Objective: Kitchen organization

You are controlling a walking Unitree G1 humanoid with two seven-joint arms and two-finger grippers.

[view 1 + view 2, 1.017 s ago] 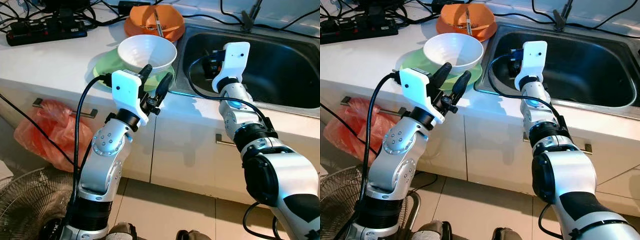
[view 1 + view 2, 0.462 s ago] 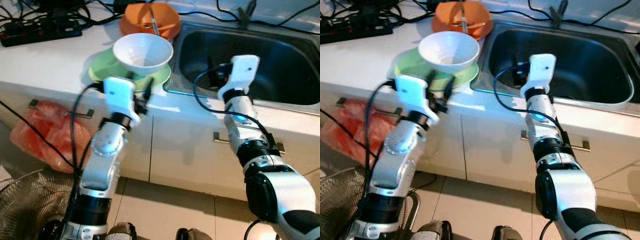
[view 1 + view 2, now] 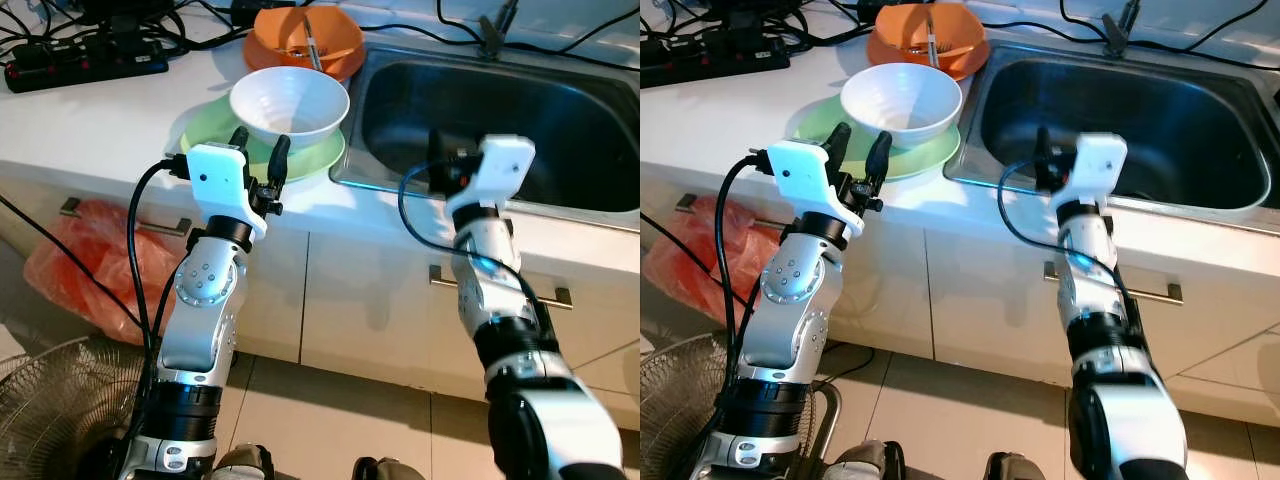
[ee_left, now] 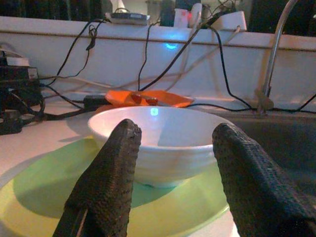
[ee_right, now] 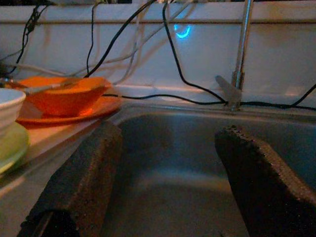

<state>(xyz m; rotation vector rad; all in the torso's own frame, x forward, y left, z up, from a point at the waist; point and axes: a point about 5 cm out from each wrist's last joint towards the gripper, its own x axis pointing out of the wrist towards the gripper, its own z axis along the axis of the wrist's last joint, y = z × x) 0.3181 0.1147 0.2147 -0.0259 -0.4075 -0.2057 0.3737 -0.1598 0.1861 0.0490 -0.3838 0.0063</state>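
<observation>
Facing white bowl (image 3: 289,103) on green plate (image 3: 210,128), left claw (image 3: 259,153) parted

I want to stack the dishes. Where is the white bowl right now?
In the left eye view, the white bowl sits on the green plate on the counter, left of the sink, before the orange bowl.

We see a white bowl (image 3: 290,102) on a pale green plate (image 3: 208,128), and behind it an orange bowl (image 3: 306,38) on an orange plate (image 5: 94,107). The desk (image 3: 90,120) is white, the sink (image 3: 560,120) grey steel. Our claws' fingers (image 4: 106,182) are black with a woven texture. A red-orange bag (image 3: 90,262) hangs below the desk's front edge, and the power strip (image 3: 85,68) is black.
</observation>
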